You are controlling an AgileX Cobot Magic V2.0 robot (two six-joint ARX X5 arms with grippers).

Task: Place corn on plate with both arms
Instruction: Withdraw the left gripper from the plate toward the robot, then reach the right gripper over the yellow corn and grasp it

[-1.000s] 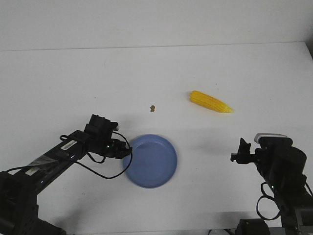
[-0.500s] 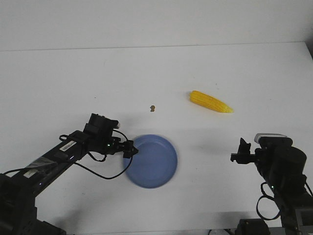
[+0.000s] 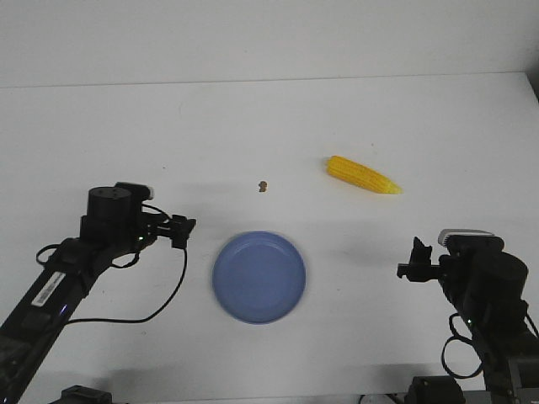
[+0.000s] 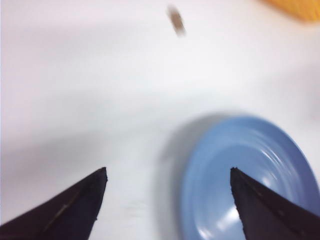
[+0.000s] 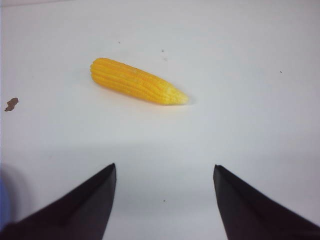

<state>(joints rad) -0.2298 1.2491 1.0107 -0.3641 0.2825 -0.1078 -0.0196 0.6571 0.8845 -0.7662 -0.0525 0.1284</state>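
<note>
The yellow corn (image 3: 363, 175) lies on the white table at the right of centre, its pointed end to the right; it also shows in the right wrist view (image 5: 136, 81). The blue plate (image 3: 258, 277) sits near the table's front centre, empty; it also shows blurred in the left wrist view (image 4: 250, 180). My left gripper (image 3: 180, 230) is open and empty, to the left of the plate and apart from it. My right gripper (image 3: 411, 261) is open and empty, nearer to me than the corn, at the right front.
A tiny brown speck (image 3: 263, 185) lies on the table left of the corn, beyond the plate. The table's far edge meets a pale wall at the back.
My left arm has pulled back to the left, away from the plate's left rim. The plate has settled flat. The right arm and the corn have not moved.
</note>
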